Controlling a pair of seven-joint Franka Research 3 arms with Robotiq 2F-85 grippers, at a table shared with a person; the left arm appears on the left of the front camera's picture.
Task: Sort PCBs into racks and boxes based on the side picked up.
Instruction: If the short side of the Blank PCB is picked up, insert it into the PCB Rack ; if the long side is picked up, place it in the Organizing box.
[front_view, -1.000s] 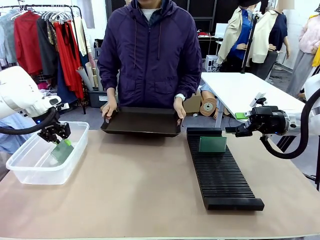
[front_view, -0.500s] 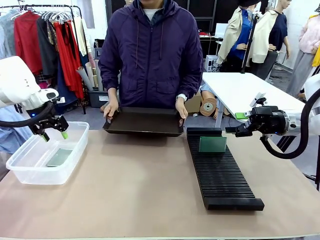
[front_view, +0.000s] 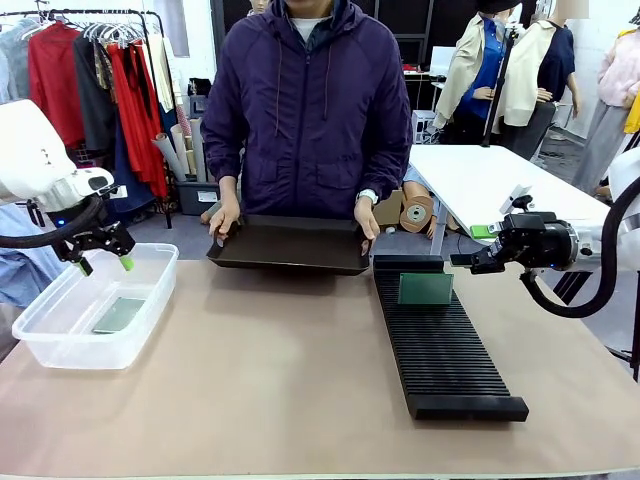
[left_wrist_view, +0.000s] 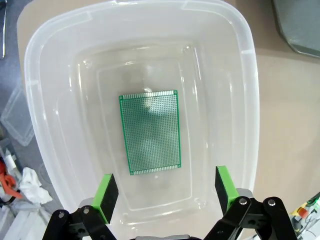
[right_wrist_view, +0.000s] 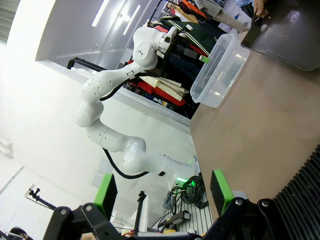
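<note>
The left gripper (front_view: 103, 264) has let go, jaws wide, and risen above the box (front_view: 40, 345). Its PCB (left_wrist_view: 150, 131) now lies flat inside, dotted face up, at 9 o'clock on the desk (front_view: 270, 390). Right gripper (right_wrist_view: 162, 192) wide and empty; this placement appears complete.

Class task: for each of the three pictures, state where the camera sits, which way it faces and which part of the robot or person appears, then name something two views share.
Front view: between the arms, facing the person's hands on a dark tray; left gripper open above the clear tub, rack at right.
Left wrist view: looks straight down past its own fingers at a PCB lying flat.
Right wrist view: rolled, looking across the table; right gripper open.
Shared: the tub.
</note>
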